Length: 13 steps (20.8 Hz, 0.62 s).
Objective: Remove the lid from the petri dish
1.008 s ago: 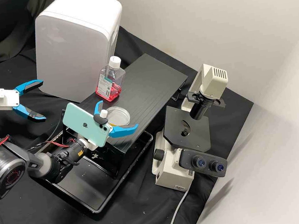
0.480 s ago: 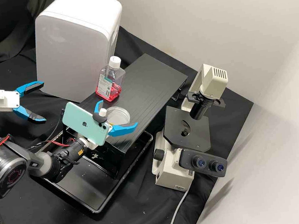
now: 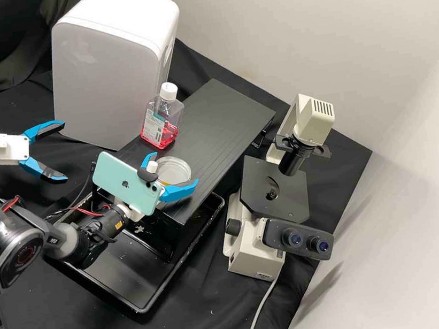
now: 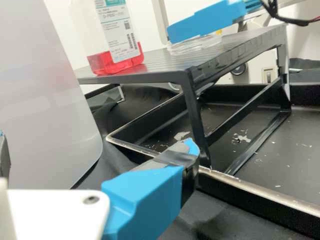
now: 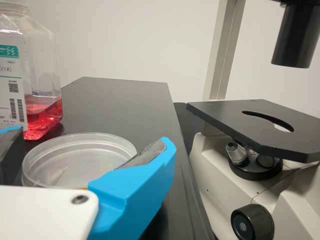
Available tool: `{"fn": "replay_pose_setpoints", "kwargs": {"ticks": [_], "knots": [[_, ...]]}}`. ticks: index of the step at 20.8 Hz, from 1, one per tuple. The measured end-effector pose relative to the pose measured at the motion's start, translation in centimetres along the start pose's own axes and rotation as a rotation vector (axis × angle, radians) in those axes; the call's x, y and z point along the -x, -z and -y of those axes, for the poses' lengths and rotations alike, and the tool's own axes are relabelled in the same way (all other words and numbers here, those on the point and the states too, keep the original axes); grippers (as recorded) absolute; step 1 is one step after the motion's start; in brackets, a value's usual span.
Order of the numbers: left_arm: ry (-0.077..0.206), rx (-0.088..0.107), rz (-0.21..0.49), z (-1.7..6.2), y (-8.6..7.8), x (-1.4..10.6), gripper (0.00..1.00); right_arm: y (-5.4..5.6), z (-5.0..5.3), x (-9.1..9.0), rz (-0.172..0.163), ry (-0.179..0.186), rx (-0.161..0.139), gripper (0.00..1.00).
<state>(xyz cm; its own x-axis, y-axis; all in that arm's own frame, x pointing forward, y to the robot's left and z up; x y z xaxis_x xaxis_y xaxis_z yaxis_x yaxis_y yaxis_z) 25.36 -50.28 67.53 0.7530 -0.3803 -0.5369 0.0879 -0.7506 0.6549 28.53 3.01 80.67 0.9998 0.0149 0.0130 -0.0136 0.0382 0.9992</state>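
We have our right gripper (image 3: pixel 175 168) with jaws spread either side of the petri dish (image 3: pixel 175 166), lid (image 5: pixel 80 150) still on and ungrasped; our left gripper (image 3: pixel 63 149) hangs released, well apart.

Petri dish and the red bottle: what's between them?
Just a bare strip of black platform between the petri dish and the culture flask, seen in the high view.

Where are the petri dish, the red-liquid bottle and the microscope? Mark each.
petri dish (image 3: pixel 173 170), high view, centre of its clear lid.
bottle (image 3: pixel 159 121), high view, labelled front of its body.
microscope (image 3: pixel 274 188), high view, black stage.
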Motion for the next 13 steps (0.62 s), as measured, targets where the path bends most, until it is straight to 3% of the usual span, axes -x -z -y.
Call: {"fn": "replay_pose_setpoints", "kwargs": {"ticks": [3,5,13], "knots": [[0.0,0.0,0.004,0.0,-0.11,-0.02,1.0,0.0,0.0,0.0,0.0,0.0,-0.002,0.0],[0.0,-0.014,0.004,0.0,-0.11,-0.02,1.0,0.01,0.01,0.0,-0.001,0.001,-0.002,0.0],[0.0,-0.016,0.004,0.0,-0.11,-0.02,1.0,0.01,0.01,0.0,-0.001,0.001,-0.002,0.0]]}}
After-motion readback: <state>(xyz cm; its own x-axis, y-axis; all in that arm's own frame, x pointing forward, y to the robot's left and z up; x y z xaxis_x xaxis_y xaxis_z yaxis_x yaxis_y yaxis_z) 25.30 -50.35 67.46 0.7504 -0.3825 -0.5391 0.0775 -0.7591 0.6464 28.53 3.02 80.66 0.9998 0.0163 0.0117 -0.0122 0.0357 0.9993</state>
